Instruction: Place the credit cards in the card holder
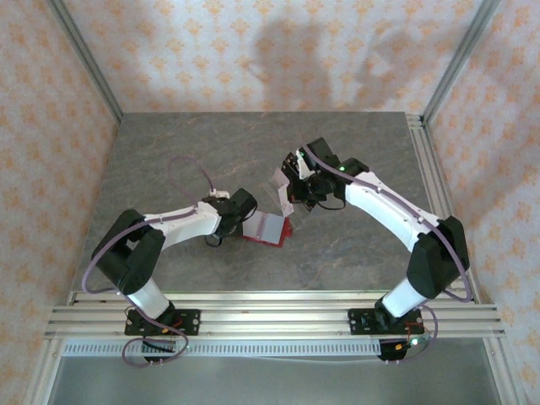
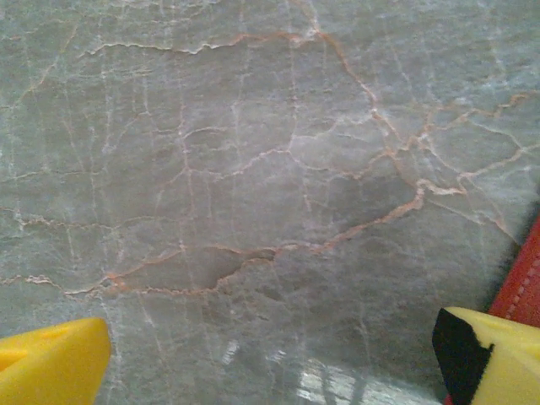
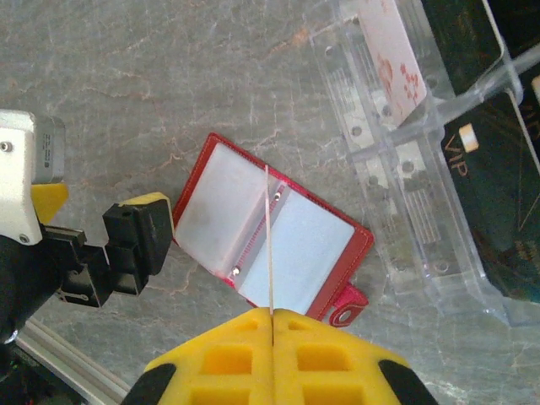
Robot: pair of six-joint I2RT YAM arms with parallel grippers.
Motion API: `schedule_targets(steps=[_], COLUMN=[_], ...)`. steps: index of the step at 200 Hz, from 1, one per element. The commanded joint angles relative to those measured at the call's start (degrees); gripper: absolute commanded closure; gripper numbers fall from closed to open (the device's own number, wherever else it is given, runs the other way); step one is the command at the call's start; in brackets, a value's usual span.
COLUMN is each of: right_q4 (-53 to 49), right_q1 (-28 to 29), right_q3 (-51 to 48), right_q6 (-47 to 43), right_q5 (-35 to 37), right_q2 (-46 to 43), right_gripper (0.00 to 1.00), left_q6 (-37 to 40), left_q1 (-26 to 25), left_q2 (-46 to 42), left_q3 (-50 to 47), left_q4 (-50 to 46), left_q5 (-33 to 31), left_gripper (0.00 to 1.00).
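Right wrist view: my right gripper (image 3: 272, 325) sits at 6 o'clock in the frame, its two yellow fingers (image 3: 219, 363) pressed together on a thin pale credit card (image 3: 268, 236). I see the card edge-on, as a fine line rising toward 12 o'clock. It stands over the card holder (image 3: 312, 245), which lies open flat on the marble table (image 3: 126, 101). The holder shows red edges, two pale clear pockets and a small snap tab at its 5 o'clock corner. The card's far end lines up with the centre fold, but I cannot tell whether it touches a pocket.

At 9 o'clock from the holder, just beside its edge, is one black-and-yellow finger of my left gripper (image 3: 139, 240). At 2 o'clock from the holder is a clear plastic rack (image 3: 422, 211). A second pale card with reddish marks (image 3: 390, 51) stands in its far slot, and black cards (image 3: 494, 169) lie at its 3 o'clock side.

On the left wrist camera the left gripper's yellow fingertips (image 2: 51, 367) sit at 7 and 5 o'clock, spread fully apart with bare table between them. The holder's red edge shows at 4 o'clock.

From the top camera the holder (image 1: 268, 228) lies near the table's centre, between the two arms.
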Motion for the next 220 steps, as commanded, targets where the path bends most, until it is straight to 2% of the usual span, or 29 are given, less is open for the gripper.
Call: schedule_targets(steps=[1,72,121,147,184,220], right_q4=[5.12,8.46,12.75,19.1,30.48,36.43], right_q1=[-0.19,-0.25,-0.23,-0.25,-0.25,0.51], right_q3=[-2.9,-8.5,-11.8,-15.32,-21.77,-25.44], right_q6=[3.74,5.79,7.26,10.45,15.79,18.87], right_q5=[-1.2,-1.68,-2.11,-4.36,-6.03,-5.37], right_q2=[-2.94,-4.33,-4.06,-4.16,-4.79,-4.78], right_gripper=[1.0,1.0,1.0,1.0,1.0,1.0], left_q6=[-1.84,-7.16,-11.59,-9.15,-1.43,1.96], left_q1=[-1.53,-5.78,-8.24,-8.1,-7.26,-5.32], left_q2=[-0.3,-4.65,-8.09,-8.03,-5.98,-3.83], left_q3=[-1.05,-4.97,-4.43,-2.33,0.15,1.57], left_q4=[0.43,0.64,-4.22,-4.24,0.86,1.77], left_q5=[-0.36,2.14,-1.25,-3.06,-0.33,0.87], left_gripper=[0.0,0.01,0.0,0.0,0.0,0.0])
